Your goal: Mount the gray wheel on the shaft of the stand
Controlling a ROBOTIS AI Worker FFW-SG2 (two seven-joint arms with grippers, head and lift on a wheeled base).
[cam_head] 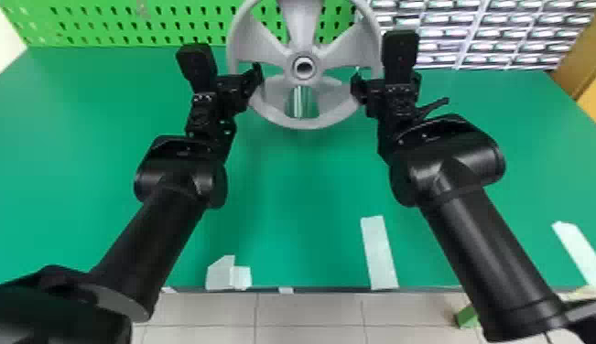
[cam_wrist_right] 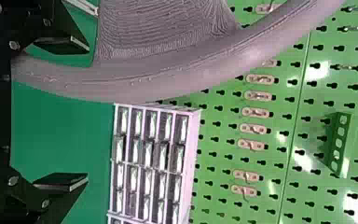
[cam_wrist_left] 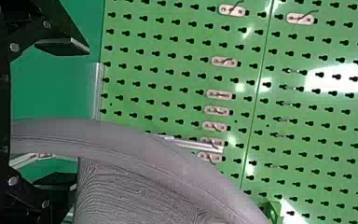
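No legible text, labels, numbers or signs

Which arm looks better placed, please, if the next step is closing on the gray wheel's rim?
Left, narrowly, probably: the gray wheel's rim lies nearer midway between the open jaws of the left gripper, while between the open jaws of the right gripper it sits close to one side.
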